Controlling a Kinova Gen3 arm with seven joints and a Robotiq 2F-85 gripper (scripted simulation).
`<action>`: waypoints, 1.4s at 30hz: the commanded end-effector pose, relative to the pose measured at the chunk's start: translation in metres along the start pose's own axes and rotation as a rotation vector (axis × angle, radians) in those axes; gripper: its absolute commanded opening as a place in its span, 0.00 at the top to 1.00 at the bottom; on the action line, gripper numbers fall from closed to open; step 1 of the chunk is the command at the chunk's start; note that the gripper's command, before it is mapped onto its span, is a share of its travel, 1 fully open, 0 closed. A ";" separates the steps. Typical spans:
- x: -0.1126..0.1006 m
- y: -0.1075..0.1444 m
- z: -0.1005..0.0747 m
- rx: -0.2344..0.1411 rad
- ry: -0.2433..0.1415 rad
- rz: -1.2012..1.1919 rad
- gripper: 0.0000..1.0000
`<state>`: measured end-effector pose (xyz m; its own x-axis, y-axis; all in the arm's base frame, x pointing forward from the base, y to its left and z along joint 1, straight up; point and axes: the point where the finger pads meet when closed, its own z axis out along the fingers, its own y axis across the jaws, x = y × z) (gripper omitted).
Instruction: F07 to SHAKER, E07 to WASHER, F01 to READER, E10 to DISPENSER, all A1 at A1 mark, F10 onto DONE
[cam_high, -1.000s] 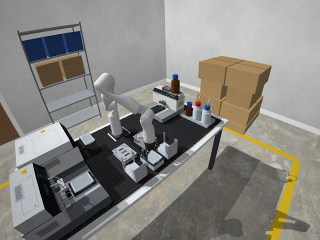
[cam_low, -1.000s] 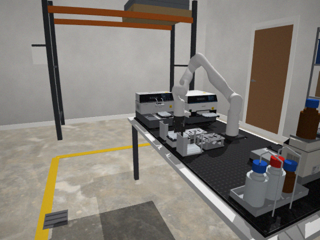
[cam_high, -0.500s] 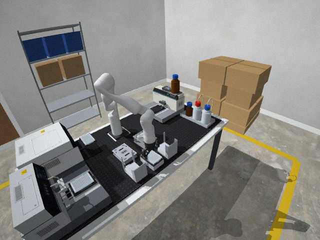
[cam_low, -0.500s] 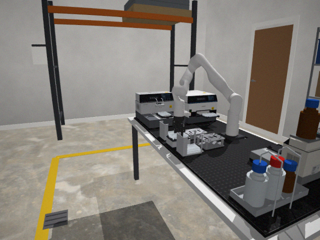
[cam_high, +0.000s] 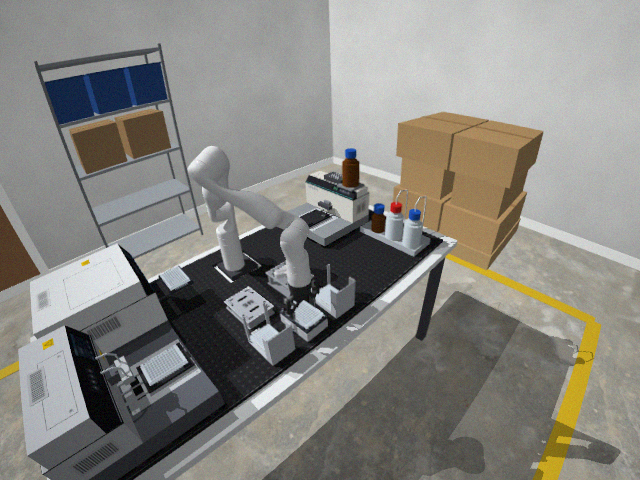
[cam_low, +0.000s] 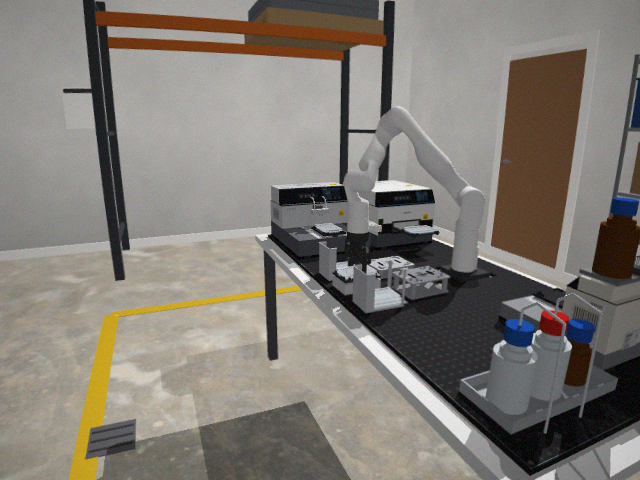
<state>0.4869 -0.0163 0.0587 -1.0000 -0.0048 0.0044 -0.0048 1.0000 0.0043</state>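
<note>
While the hand (cam_high: 298,301) hangs fully spread and holding nothing at the centre of the top view, a white well plate (cam_high: 309,314) lies on a low block just below and right of it, between two tall open-topped racks: one (cam_high: 272,341) at lower left, one (cam_high: 337,297) at right. The spread fingers and the plate's flat lie suggest either a fresh release or an approach; which of the five steps this serves cannot be settled, because no station name or plate label is legible in either view. If the block is the shaker, the next move calls either for a straight lift away, or for a centred descent, fingers closing across the plate's sides.

Other plates appear on the tray of the large instrument (cam_high: 164,364) at lower left and on the second instrument's tray (cam_low: 419,230), seen in the exterior view and at middle left (cam_high: 174,277) in the top view. Rack contents are hidden by their walls. In the exterior view the nearer rack (cam_low: 364,292) and the wrist mask the fingertips. A1 marks are too small to read.
</note>
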 end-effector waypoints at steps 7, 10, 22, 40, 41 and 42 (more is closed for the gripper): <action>-0.001 0.000 -0.003 0.000 -0.002 0.000 0.00; -0.001 0.000 -0.008 0.000 -0.002 0.000 0.00; -0.001 0.000 -0.024 0.000 -0.002 0.000 0.00; -0.001 0.000 -0.044 0.000 -0.002 0.000 0.00; -0.001 0.000 -0.044 0.000 -0.002 0.000 0.00; 0.000 0.000 -0.045 0.000 -0.002 0.000 0.00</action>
<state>0.4870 -0.0165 0.1007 -1.0000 -0.0048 0.0044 -0.0048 1.0000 0.0043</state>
